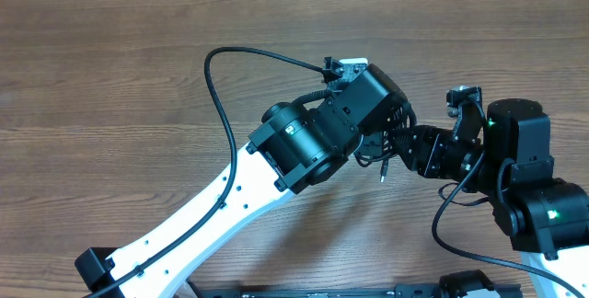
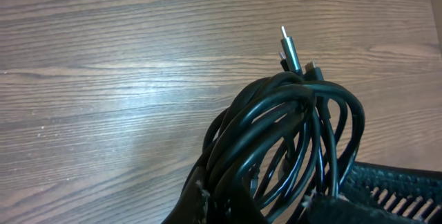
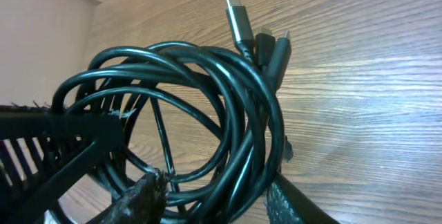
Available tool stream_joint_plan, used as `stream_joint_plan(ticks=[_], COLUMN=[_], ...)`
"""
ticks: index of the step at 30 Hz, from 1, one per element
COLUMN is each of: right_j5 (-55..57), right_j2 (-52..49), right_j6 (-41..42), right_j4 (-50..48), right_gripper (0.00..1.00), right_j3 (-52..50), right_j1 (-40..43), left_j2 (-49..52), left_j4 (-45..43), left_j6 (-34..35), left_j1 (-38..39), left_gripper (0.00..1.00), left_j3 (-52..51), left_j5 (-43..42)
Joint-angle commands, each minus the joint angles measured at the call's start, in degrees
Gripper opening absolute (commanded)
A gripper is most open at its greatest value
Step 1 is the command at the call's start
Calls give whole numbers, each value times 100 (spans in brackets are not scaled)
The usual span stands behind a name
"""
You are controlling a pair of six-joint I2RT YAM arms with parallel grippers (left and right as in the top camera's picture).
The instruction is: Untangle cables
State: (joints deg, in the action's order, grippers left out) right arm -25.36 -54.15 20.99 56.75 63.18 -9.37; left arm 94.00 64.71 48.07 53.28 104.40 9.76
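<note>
Two arms meet over the right-centre of the table (image 1: 110, 77). In the overhead view the left arm (image 1: 230, 197) reaches in diagonally from the lower-left corner, and the right arm (image 1: 525, 178) comes from the lower-right edge. Between them, above the table, the looped cables (image 1: 391, 146) sit between the fingers of the left gripper (image 2: 262, 207) and the right gripper (image 3: 214, 203). Their plugs (image 3: 259, 37) stick out together beyond the loops.

Bright, even light; soft shadows
</note>
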Motion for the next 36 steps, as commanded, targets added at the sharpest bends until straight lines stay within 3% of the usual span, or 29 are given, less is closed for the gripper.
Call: stream_joint_plan(ticks=[1,10,36], right_j5=[-127,-234,-761], right_j2=[46,46,46], right_j6=[-2,0,22], right_j4=[-39,-39,-269], right_gripper=[46,50,51], right_j3=[103,103,103], right_j1=[0,0,0], left_j2=[-35,-35,-35], left_j4=[-22,-63,-164], left_j6=[278,1040,682], left_j1=[33,33,42], left_gripper=[4,4,4], left_j3=[76,76,76], left_j5=[232,413,286])
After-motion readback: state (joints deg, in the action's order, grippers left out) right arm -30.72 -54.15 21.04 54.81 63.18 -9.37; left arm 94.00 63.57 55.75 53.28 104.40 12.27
